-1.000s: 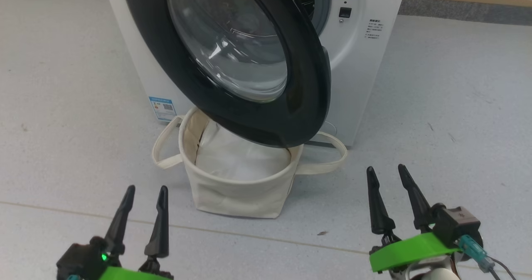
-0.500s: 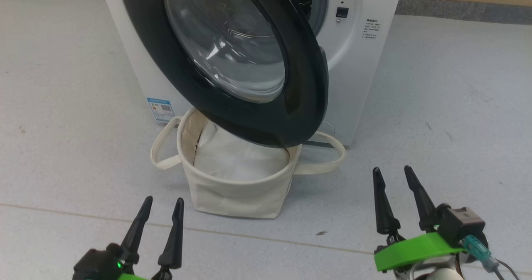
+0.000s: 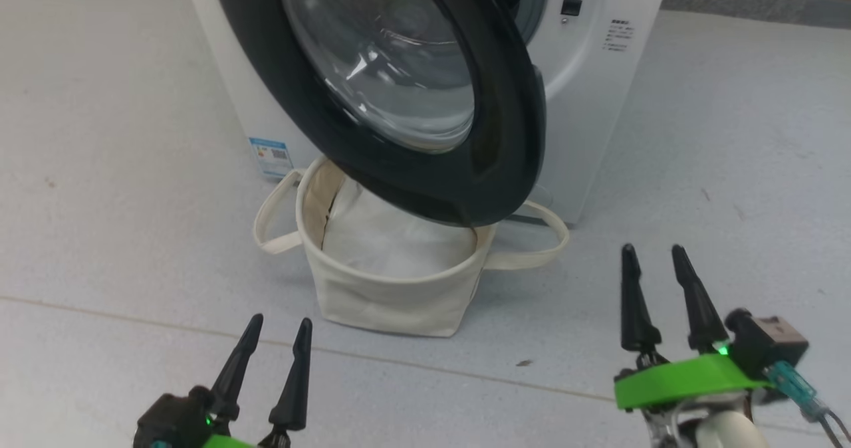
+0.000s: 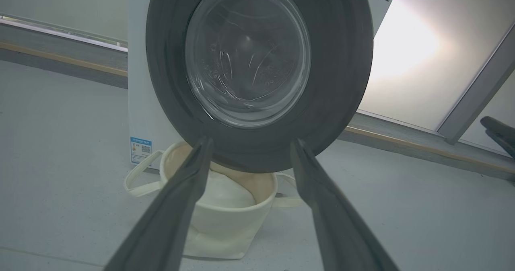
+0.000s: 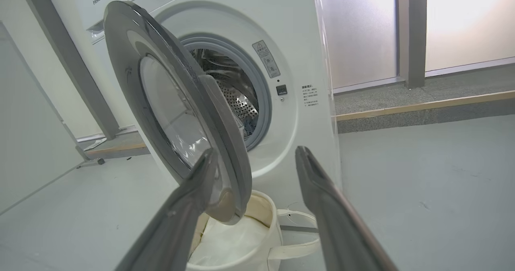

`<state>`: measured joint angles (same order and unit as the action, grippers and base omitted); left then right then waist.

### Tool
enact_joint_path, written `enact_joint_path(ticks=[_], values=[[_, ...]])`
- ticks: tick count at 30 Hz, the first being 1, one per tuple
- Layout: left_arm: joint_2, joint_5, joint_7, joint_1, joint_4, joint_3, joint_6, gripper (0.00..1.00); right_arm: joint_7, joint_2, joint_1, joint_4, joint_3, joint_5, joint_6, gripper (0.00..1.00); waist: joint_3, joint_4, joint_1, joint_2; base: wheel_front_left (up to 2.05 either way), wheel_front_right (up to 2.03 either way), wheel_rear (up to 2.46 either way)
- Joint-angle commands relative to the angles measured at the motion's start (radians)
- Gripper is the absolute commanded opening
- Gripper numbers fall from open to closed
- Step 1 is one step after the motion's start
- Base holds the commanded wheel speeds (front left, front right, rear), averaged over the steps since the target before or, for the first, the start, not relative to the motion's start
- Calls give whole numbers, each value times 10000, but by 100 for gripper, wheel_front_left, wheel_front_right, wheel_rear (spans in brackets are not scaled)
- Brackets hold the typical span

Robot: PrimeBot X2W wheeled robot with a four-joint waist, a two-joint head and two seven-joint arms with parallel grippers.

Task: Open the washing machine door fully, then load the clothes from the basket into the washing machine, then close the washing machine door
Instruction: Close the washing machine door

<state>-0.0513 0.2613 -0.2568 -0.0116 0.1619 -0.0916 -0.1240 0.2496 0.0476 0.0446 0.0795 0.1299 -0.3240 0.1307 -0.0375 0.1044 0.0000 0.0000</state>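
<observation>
Since a second ago, left gripper (image 3: 280, 320) has edged right toward basket (image 3: 385, 295); right gripper (image 3: 653, 250) is moving too. Both sets of fingers apart, empty. Door (image 3: 505, 102) half open, overhanging basket at foot of washer (image 3: 585, 102); likely needs swinging wider first.

one washing machine (image 3: 585, 102), one door (image 3: 505, 135), one basket (image 3: 392, 302), two loop handles (image 3: 260, 227), one white cloth (image 3: 392, 242).

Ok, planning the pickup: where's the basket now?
In the head view the basket stands on the floor at centre, right before the washing machine, under the open door's lower rim.
</observation>
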Motion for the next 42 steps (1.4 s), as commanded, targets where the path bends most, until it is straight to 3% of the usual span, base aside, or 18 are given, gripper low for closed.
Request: enact_joint_path(ticks=[1, 6, 7, 8, 16, 26, 42], values=[[10, 84, -49, 579, -296, 183, -33, 100, 122, 26, 777, -460, 472, 171, 0, 100, -216, 176, 0, 0, 0, 0, 0], [10, 178, -49, 846, -300, -124, 65, 100, 122, 26, 1585, -218, 1462, 721, 0, 100, -791, 458, 0, 0, 0, 0, 0], [10, 196, -49, 913, -298, -209, 90, 100, 122, 26, 1780, -101, 1658, 889, 0, 88, -929, 524, 0, 0, 0, 0, 0], [10, 221, -49, 989, -296, -304, 116, 100, 122, 26, 1973, 38, 1846, 1019, 0, 0, -1068, 597, 0, 0, 0, 0, 0], [10, 497, -49, 1551, -297, -1081, 352, 100, 122, 26, 3411, 1172, 2017, 1825, 0, 0, -1940, 1179, 0, 0, 0, 0, 0], [10, 871, -49, 2102, -276, -1797, 700, 100, 122, 26, 4782, 2417, 790, 2392, 0, 0, -2732, 1771, 0, 0, 0, 0, 0], [11, 1130, -49, 2618, -603, -2298, 1007, 100, 122, 26, 6194, 3131, -1712, 2678, 0, 0, -3500, 2087, 0, 0, 0, 0, 0]])
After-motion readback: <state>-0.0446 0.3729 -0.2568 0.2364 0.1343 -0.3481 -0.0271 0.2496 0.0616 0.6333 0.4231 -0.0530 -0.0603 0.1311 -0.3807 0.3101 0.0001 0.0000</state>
